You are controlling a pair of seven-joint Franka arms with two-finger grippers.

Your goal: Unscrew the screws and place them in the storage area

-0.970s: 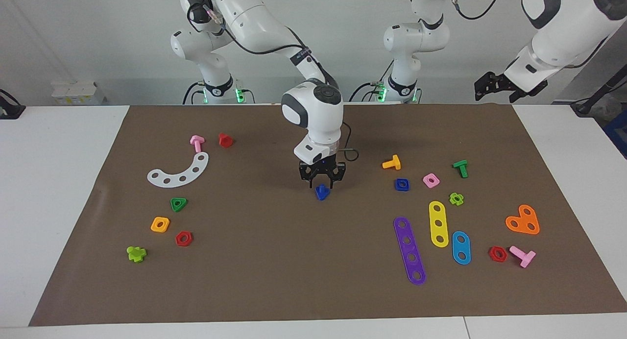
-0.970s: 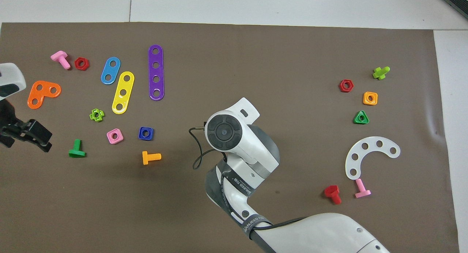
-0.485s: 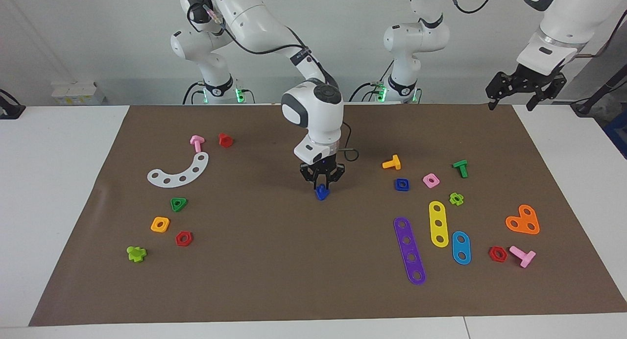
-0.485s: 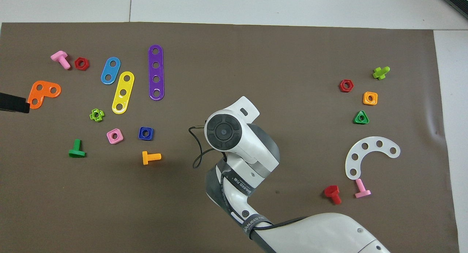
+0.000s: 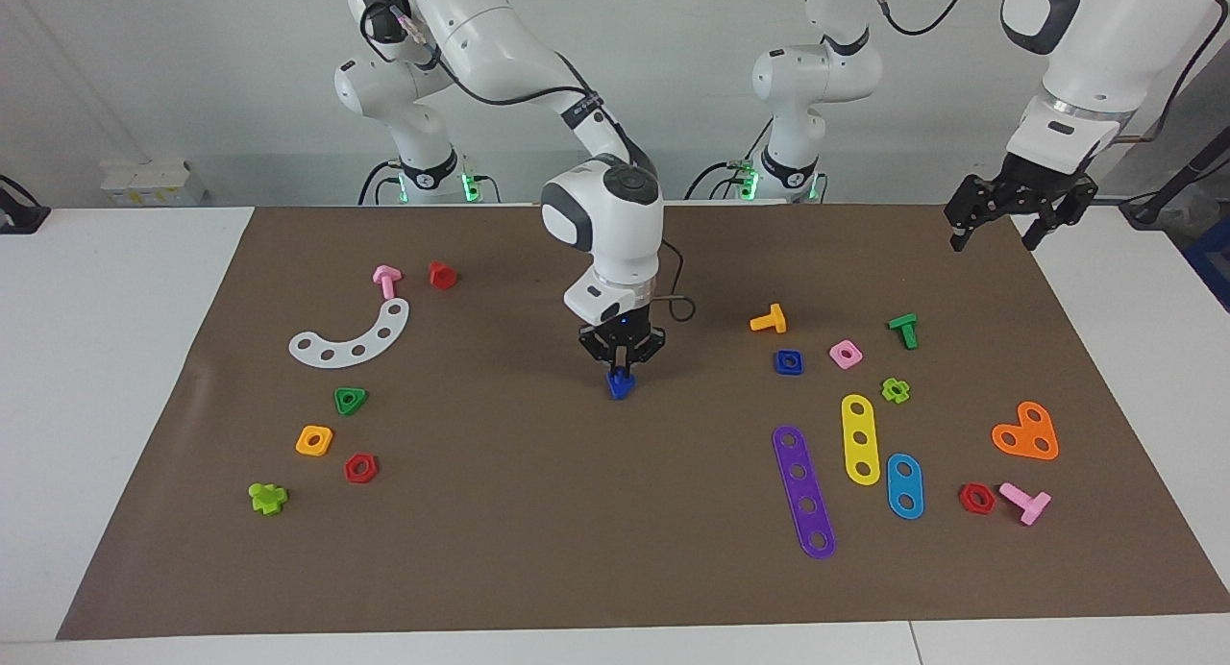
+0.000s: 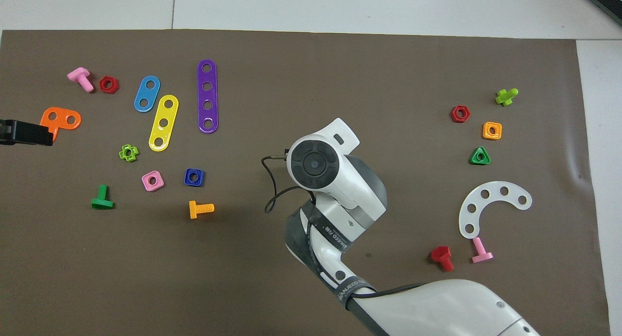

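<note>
My right gripper [image 5: 621,365] points down over the middle of the brown mat [image 5: 538,511] and is shut on the small blue bolt [image 5: 620,385], which hangs from the fingertips at or just above the mat. In the overhead view the right wrist hides both. The storage area lies toward the right arm's end: a white arc strip [image 5: 351,336] with green [image 5: 351,400], orange [image 5: 314,440] and red [image 5: 360,468] nuts; the arc also shows in the overhead view [image 6: 491,205]. My left gripper [image 5: 999,228] is open and empty, raised over the mat's corner at the left arm's end.
Toward the left arm's end lie a blue square nut [image 5: 788,361], an orange bolt [image 5: 769,319], a pink nut [image 5: 846,354], a green bolt [image 5: 903,330] and purple [image 5: 803,492], yellow [image 5: 860,438] and blue [image 5: 904,485] strips. A pink bolt [image 5: 386,281] and a red bolt [image 5: 442,275] lie by the arc.
My right gripper closed on the blue bolt and has shifted slightly toward the right arm's end with it. My left gripper swung forward and turned to point down.
</note>
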